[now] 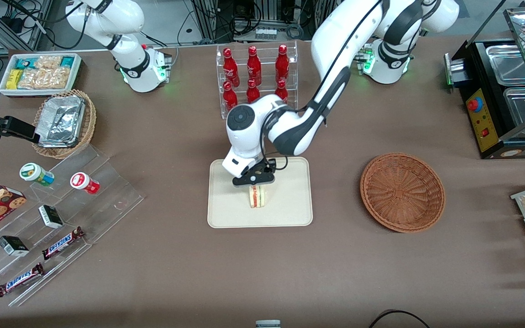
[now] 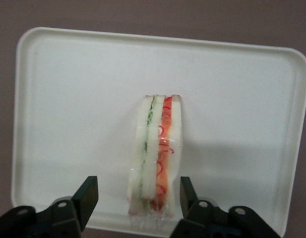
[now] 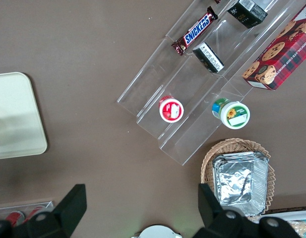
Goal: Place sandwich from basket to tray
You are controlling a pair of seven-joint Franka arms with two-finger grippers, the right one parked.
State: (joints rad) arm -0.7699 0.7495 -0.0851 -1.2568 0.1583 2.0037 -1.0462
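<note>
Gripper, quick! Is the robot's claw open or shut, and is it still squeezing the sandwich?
Left gripper: open, just above the tray. Its fingers stand apart on either side of the sandwich without squeezing it; the sandwich rests on the tray.

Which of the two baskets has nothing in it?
The reddish-brown basket, toward the working arm's end of the table. The lighter one holds foil packets. The sandwich stands on the tray, the gripper open above it.
</note>
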